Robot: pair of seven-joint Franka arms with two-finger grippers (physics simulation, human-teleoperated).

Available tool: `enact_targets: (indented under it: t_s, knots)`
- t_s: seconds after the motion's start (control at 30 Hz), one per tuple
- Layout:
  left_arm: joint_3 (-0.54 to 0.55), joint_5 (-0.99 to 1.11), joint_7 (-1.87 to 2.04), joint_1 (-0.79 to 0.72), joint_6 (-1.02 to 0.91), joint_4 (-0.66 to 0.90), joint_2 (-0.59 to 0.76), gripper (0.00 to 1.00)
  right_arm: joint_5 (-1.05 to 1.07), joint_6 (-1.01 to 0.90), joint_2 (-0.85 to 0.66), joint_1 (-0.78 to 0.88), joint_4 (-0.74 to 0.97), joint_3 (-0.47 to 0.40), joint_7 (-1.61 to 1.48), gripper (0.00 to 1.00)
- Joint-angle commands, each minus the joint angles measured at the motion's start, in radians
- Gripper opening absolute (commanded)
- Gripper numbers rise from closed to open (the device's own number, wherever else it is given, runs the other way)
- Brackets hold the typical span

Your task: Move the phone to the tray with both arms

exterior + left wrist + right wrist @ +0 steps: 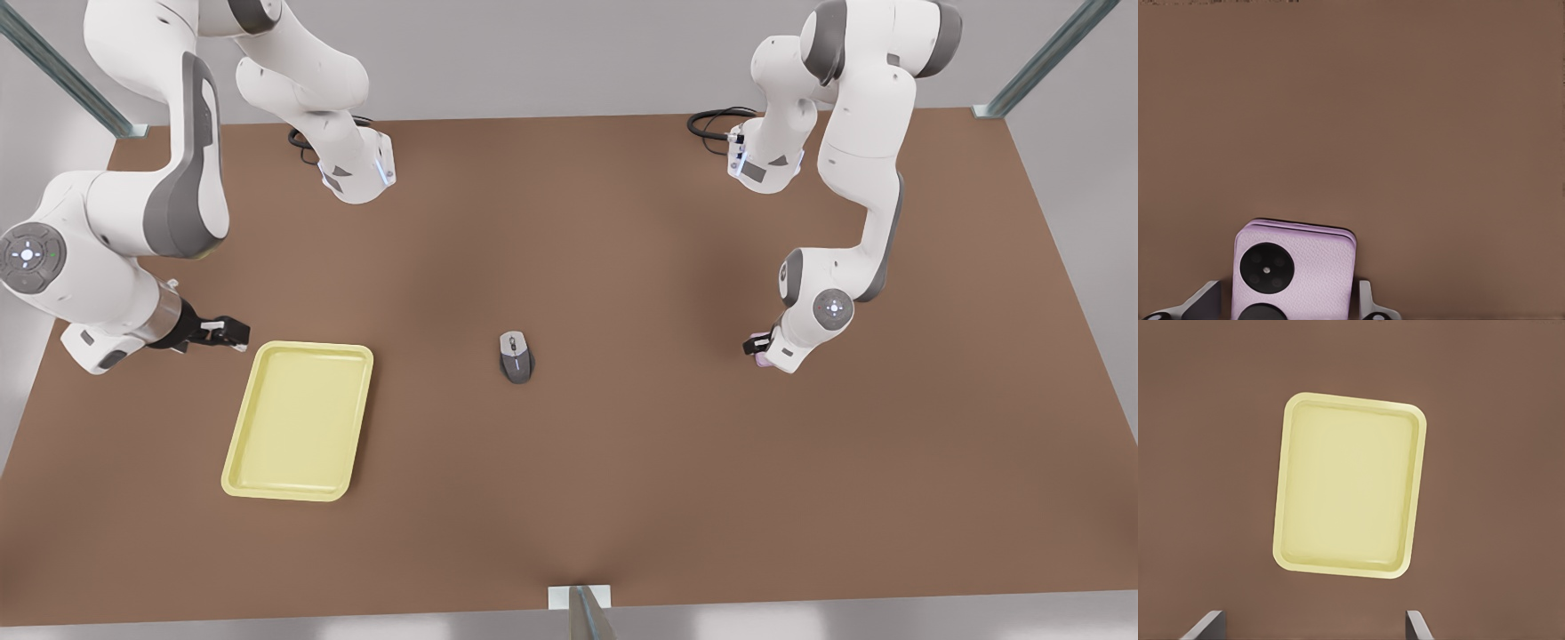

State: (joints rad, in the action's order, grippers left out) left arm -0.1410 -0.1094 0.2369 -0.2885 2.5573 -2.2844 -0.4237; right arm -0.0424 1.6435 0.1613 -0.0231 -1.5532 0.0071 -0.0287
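The pale pink phone, with its two black camera circles, sits between the fingers of my left gripper, which is shut on its sides. In the front view this gripper is low over the table at the right, with a sliver of the phone showing under it. The pale yellow tray lies flat at the front view's left, with nothing in it. My right gripper hovers just beyond the tray's far left corner, open with nothing between its fingers. From the right wrist view, the tray lies ahead of that gripper.
A grey computer mouse lies mid-table between the tray and the phone. Both arm bases stand at the table's far edge with black cables. Bare brown table stretches along the near side.
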Motion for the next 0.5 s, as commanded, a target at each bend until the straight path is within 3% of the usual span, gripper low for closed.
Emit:
enact_targets:
  t_s: [0.0,0.2,0.37,0.47]
  knots:
    - [0.000,0.002,-0.085,0.000,-0.002,0.000,0.002,1.00,0.001,0.006,-0.003,-0.001,-0.008,0.001,-0.020,1.00]
    - [-0.002,0.002,-0.171,0.005,-0.008,0.000,0.002,1.00,-0.001,0.002,-0.008,0.003,-0.019,0.002,-0.019,1.00]
    - [-0.002,0.002,-0.171,0.005,-0.011,0.000,0.000,0.88,0.001,-0.004,-0.008,0.002,-0.018,0.002,-0.019,1.00]
    - [-0.002,0.002,-0.171,0.005,-0.011,0.000,0.000,0.88,-0.001,-0.005,-0.009,0.002,-0.019,0.002,-0.019,1.00]
